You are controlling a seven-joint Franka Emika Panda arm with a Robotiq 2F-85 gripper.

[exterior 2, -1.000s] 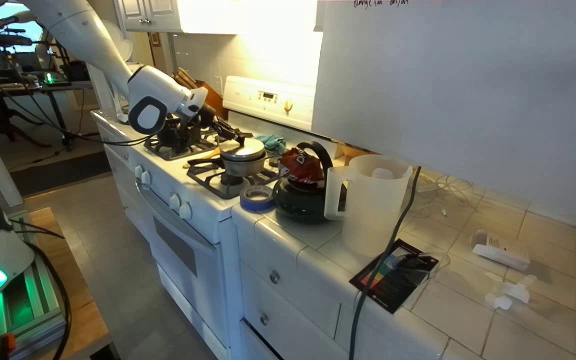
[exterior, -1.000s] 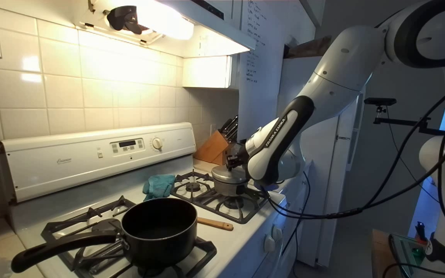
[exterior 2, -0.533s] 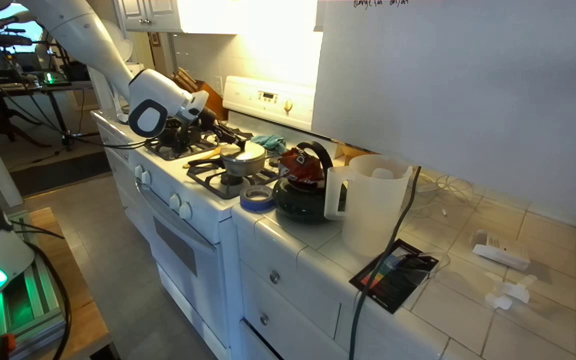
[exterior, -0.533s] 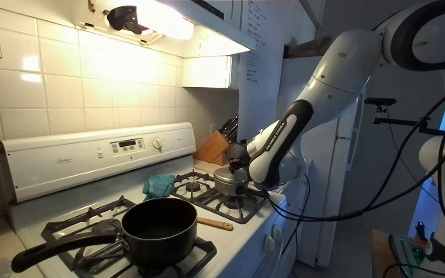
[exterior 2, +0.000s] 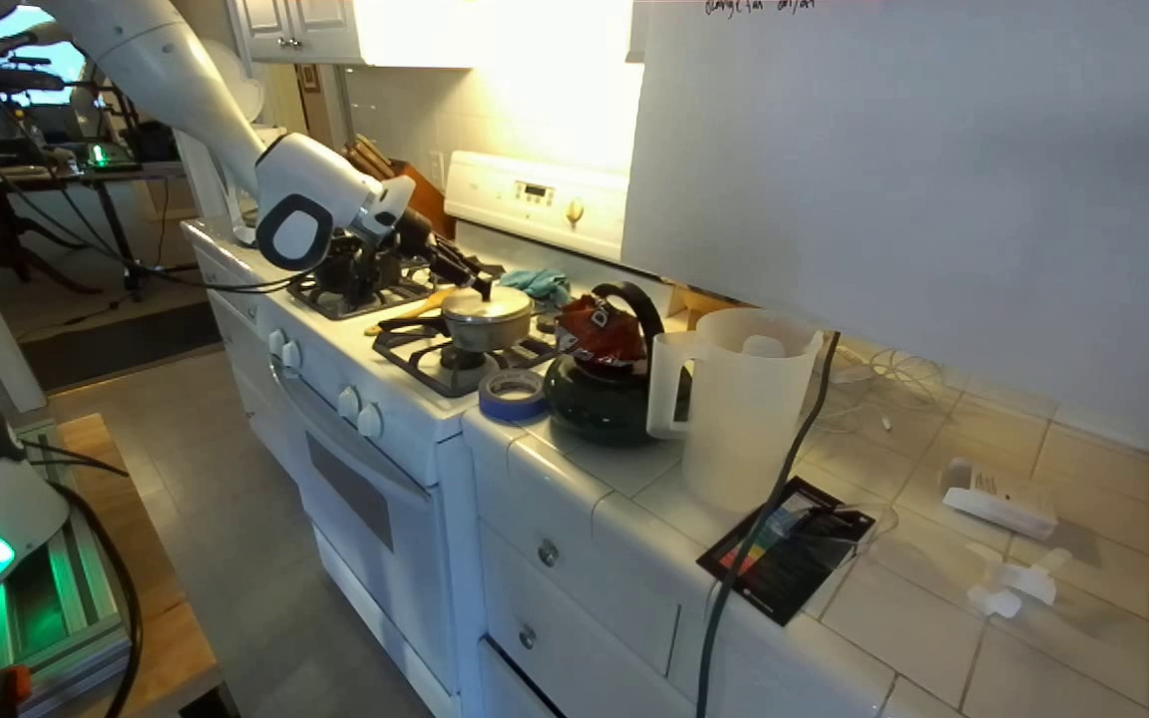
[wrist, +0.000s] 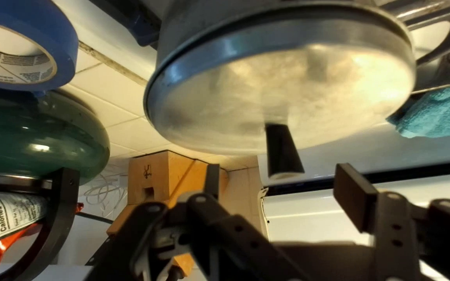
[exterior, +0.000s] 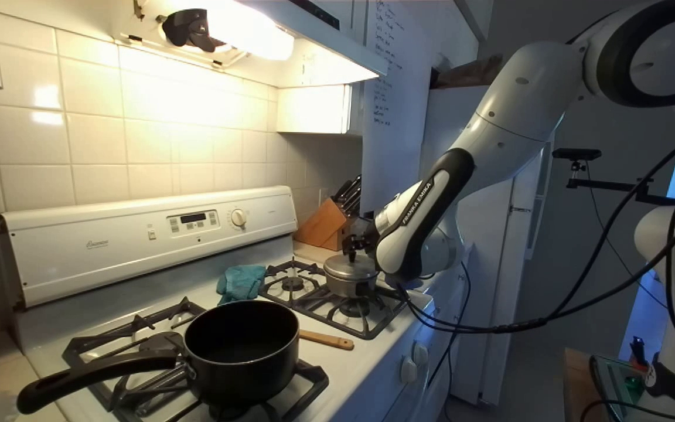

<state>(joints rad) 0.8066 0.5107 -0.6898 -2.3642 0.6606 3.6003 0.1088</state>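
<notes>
One spread hand [wrist: 281, 187] above lid [wrist: 275, 88]

The white gas stove [exterior: 367, 354] carries 2 black metal grates [exterior: 314, 373], on which stand a black long-handled saucepan [exterior: 244, 375] and a lidded silver-coloured metal pot [exterior 2: 490, 332], and on its top lie a teal crumpled cloth [exterior: 241, 284] and a wooden handle [exterior: 331, 341].

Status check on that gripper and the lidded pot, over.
Gripper open, lid knob lined up between fingers, not gripped. Lid on pot. Nothing seen blocking the fingers; tape roll and kettle nearby.
</notes>
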